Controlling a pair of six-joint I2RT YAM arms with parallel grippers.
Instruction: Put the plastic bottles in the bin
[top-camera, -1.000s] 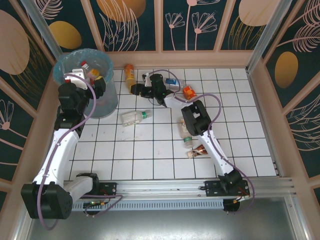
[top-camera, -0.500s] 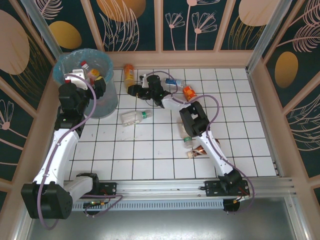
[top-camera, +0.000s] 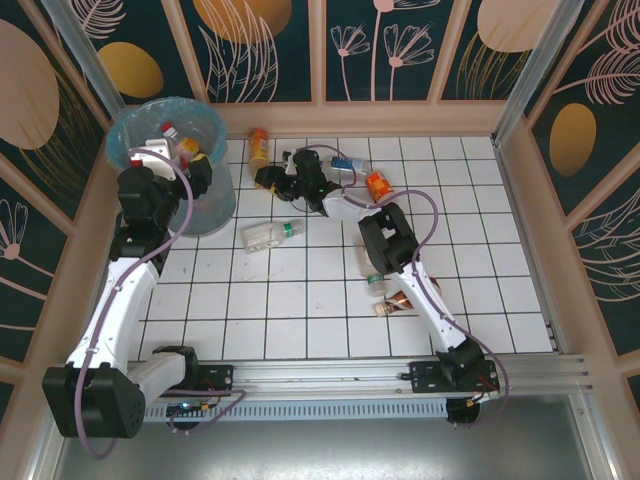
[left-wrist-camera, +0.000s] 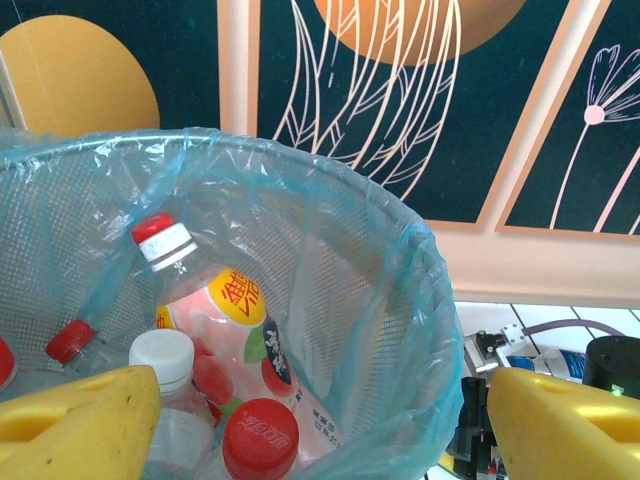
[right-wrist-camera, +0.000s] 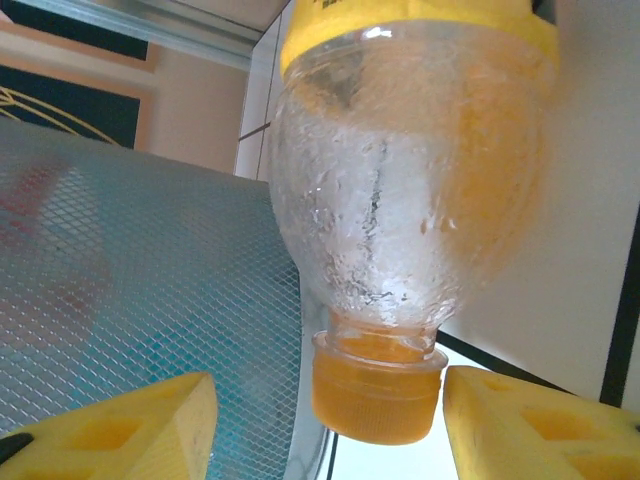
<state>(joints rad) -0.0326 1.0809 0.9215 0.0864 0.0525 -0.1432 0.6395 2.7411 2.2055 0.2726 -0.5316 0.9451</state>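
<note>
Bottles (left-wrist-camera: 222, 335) with red and white caps fill the bin (left-wrist-camera: 372, 300).

Round grey-blue bin (top-camera: 213, 203) with light-blue liner at far left, several red-capped bottles (left-wrist-camera: 215, 330) inside, orange-capped bottle (top-camera: 258, 146) lying near it, clear bottle (top-camera: 268, 235) flat on tiles (top-camera: 480, 250).

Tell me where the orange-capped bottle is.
In the top view, the orange-capped bottle lies by the back wall, just right of the bin, its cap between the fingers of the open right gripper.

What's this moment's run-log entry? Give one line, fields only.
left gripper: open, over bin | right gripper: open, straddling orange-capped bottle, gap on left side only | bin: several bottles inside
</note>
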